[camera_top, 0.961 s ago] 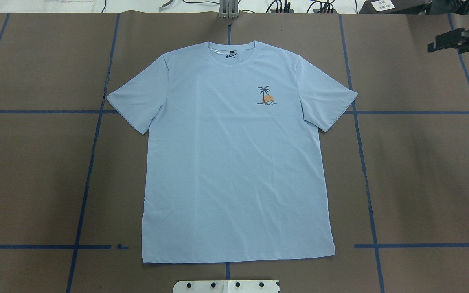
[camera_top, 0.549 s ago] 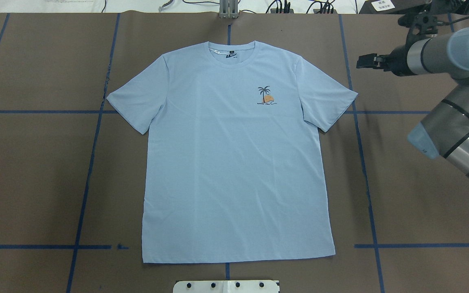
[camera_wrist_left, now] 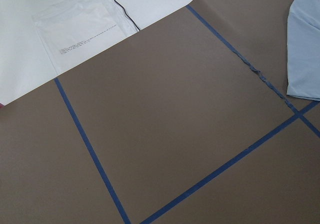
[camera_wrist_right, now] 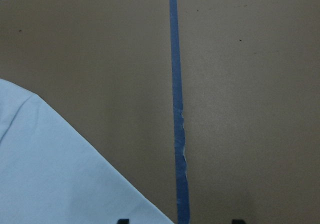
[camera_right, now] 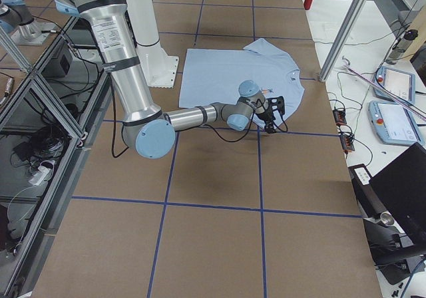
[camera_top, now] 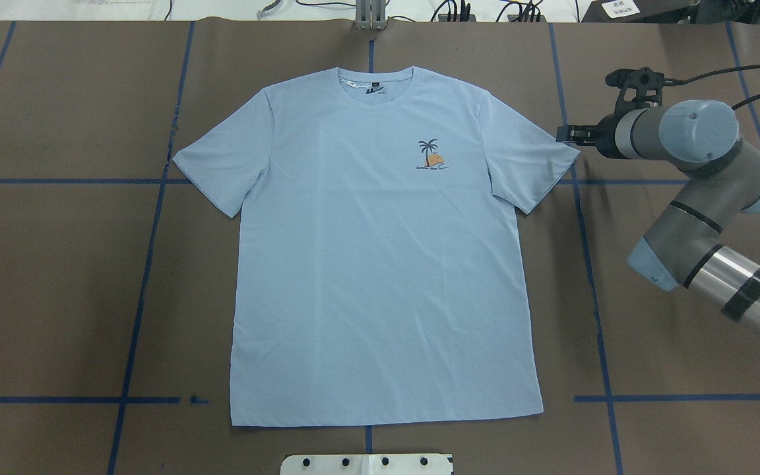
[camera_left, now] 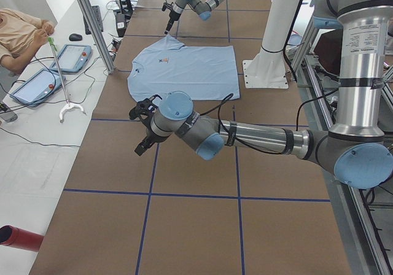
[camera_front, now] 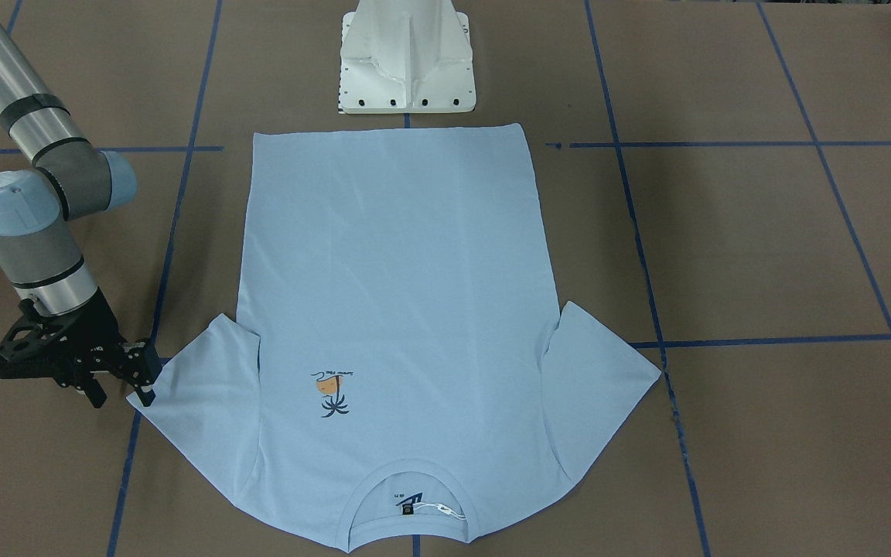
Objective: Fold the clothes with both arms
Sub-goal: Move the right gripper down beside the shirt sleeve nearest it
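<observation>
Approach step: shirt (camera_top: 380,277) lies flat, unfolded. Right gripper (camera_front: 122,391), spread, is poised at sleeve (camera_top: 532,165) edge; a pinch is needed next. Left gripper (camera_left: 140,129) state cannot be told.

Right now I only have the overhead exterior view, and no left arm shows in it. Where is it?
Observer: Exterior left shows the left arm over bare table, the left pincer well short of the T-shirt.
Operator: Is that pincer open?
Observer: Cannot tell; its wrist camera shows only table and a sleeve edge.
Operator: And the right pincer?
Observer: Open: its wrist view shows both fingertips apart, the other sleeve lying flat just ahead.
</observation>
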